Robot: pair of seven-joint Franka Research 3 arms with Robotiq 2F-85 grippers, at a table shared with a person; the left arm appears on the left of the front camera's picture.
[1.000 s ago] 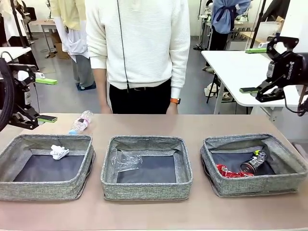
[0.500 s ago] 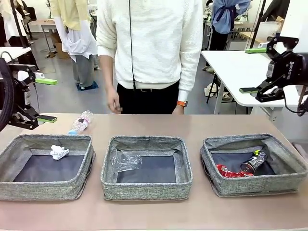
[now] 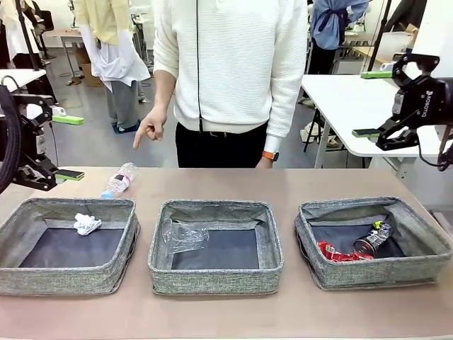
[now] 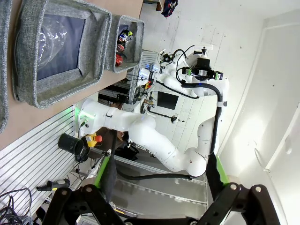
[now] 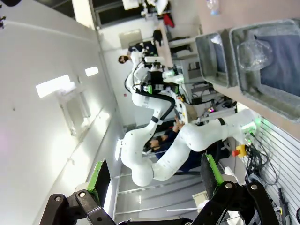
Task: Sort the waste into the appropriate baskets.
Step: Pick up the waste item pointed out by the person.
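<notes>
Three grey woven baskets stand in a row. The left basket (image 3: 21, 212) holds a white tissue wad (image 3: 87, 223). A crumpled clear plastic wrapper lies in the middle basket (image 3: 212, 209). In the right basket (image 3: 425, 241) are a red dented can (image 3: 334, 251) and a dark can (image 3: 371, 239). A clear bottle (image 3: 119, 179) lies on the table behind the left basket. A person's hand (image 3: 148, 127) points down above it. My left gripper (image 3: 69, 147) hangs open at the left edge, my right gripper (image 3: 371, 103) open high at the right; both hold nothing.
The person stands at the far side behind the middle basket. A white table (image 3: 347, 99) is behind on the right. The left wrist view looks sideways past its open gripper (image 4: 157, 164) at the middle basket (image 4: 33, 84); the right wrist view's gripper (image 5: 154, 178) is open too.
The person has stepped to the right, raised one hand and now points a finger down toward the bottle on the table. Neither arm has moved.
</notes>
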